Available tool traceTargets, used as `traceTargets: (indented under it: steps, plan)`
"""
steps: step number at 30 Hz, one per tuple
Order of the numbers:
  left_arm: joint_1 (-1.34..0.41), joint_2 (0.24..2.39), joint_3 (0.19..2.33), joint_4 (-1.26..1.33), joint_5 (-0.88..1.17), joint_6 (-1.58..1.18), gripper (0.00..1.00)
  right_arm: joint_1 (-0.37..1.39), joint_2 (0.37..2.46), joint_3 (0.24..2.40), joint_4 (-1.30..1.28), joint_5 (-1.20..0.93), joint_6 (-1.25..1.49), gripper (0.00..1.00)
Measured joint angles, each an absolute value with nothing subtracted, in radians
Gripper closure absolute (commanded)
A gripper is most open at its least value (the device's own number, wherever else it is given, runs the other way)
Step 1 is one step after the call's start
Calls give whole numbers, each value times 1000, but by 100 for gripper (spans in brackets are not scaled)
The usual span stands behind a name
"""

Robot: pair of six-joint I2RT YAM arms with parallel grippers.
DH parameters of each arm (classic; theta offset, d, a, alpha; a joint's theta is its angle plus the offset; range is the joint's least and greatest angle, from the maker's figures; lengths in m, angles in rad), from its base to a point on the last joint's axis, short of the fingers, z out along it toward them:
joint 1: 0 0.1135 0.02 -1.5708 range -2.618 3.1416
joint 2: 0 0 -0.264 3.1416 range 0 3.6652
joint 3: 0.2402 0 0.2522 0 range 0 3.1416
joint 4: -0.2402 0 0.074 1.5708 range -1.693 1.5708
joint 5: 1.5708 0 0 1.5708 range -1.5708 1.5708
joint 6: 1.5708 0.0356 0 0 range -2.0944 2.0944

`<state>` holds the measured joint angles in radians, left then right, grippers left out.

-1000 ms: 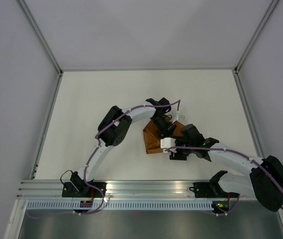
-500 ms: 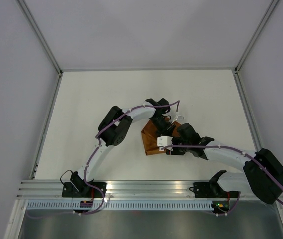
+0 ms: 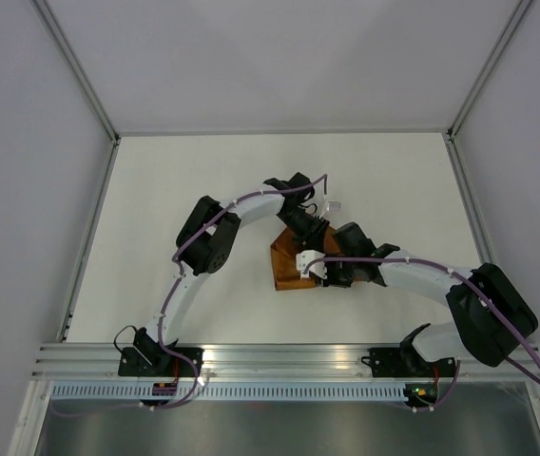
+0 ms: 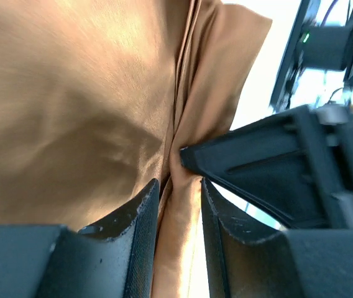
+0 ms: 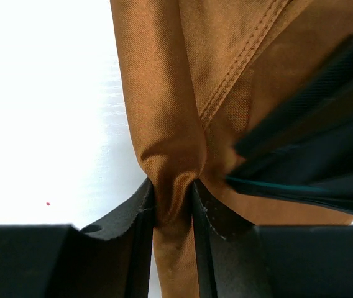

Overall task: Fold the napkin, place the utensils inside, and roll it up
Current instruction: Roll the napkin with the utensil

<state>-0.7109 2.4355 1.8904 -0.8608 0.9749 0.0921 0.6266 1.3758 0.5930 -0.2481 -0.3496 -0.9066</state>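
Only our right arm has closed in further over the napkin (image 3: pixel 287 274) since a second ago: our right arm has swung left along its near edge, and our left elbow has pulled back to the left. Our right gripper (image 5: pixel 171 184) holds its jaws close together on a gathered ridge of cloth, which bunches and creases between them in a firm pinch. Our left gripper (image 4: pixel 178 184) has its jaws partly apart, with a fold filling the gap. We cannot tell whether they press it or only flank it. One dark finger of the right gripper touches that same fold just beyond the left fingertips. A stitched hem runs up the cloth beside the right pinch. Farther out, the napkin lies near the middle of the white table (image 3: pixel 184 190), with both wrists meeting over its right side.
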Motion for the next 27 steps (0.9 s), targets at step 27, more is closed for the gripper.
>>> traceTargets:
  steps: [27]
  plan:
    - [-853,1496,837,176,96,-113,57,310,1983,1177,-994,-875,-1177,81]
